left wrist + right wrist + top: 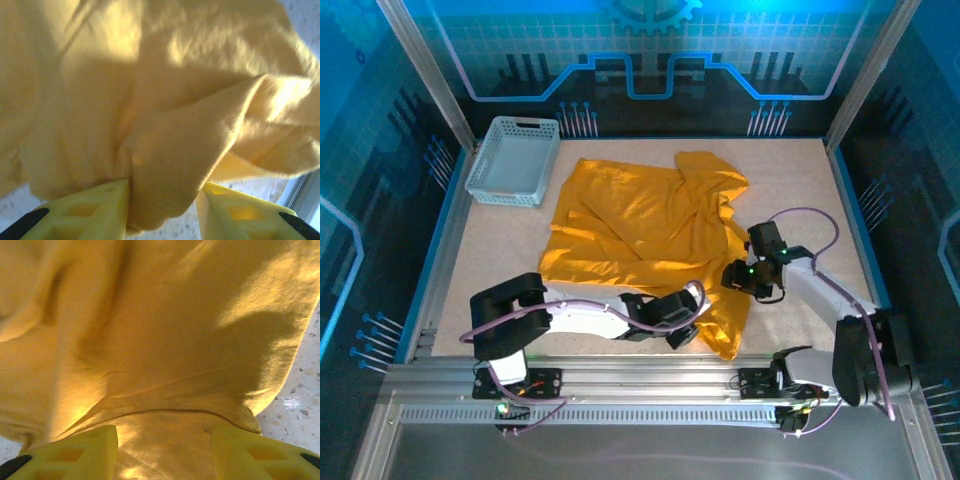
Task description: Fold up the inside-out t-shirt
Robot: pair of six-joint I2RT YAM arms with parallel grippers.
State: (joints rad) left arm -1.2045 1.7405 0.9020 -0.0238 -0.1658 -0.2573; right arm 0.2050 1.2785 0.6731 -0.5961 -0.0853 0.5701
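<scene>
over the t-shirt (640, 225), left fingers (90, 210) and right fingers (75, 450) stand apart; cloth between each pair

The t-shirt (640, 225) is plain mustard yellow, the basket (513, 165) a light grey lattice, the table (800, 190) speckled beige, the fingers (90, 212) pale yellow, and the arms (585, 318) white and black.

1 fixed camera sits above and behind the 2 arm bases, looking down and forward over the whole table (800, 200) from well back. Each wrist camera looks out between its own yellow fingers, the left gripper's (85, 212) and the right gripper's (75, 452), very close against the t-shirt (640, 220). All 3 views share the t-shirt's near-right part, where the top view shows the left gripper (692, 325) and right gripper (732, 277).
</scene>
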